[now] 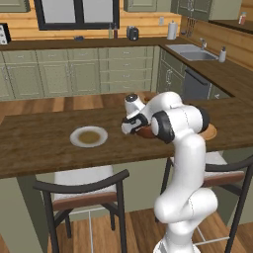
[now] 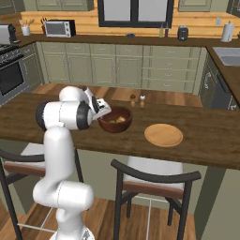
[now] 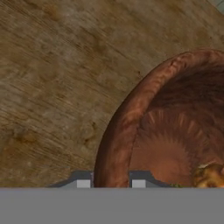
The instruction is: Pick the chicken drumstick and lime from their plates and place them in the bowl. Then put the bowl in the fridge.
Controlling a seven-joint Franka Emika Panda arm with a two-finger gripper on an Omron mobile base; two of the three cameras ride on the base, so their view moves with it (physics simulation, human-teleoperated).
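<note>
Hand view, bowl (image 3: 131, 127) rim between tool (image 3: 110, 181) fingertips, chicken drumstick (image 3: 209, 175) inside

Green cabinets (image 1: 74, 74), dark window (image 2: 136, 11), wood floor (image 1: 99, 232), chairs (image 2: 154, 183).

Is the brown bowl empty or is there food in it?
Not empty: the bowl holds the chicken drumstick, a golden lump inside by its wall.
</note>
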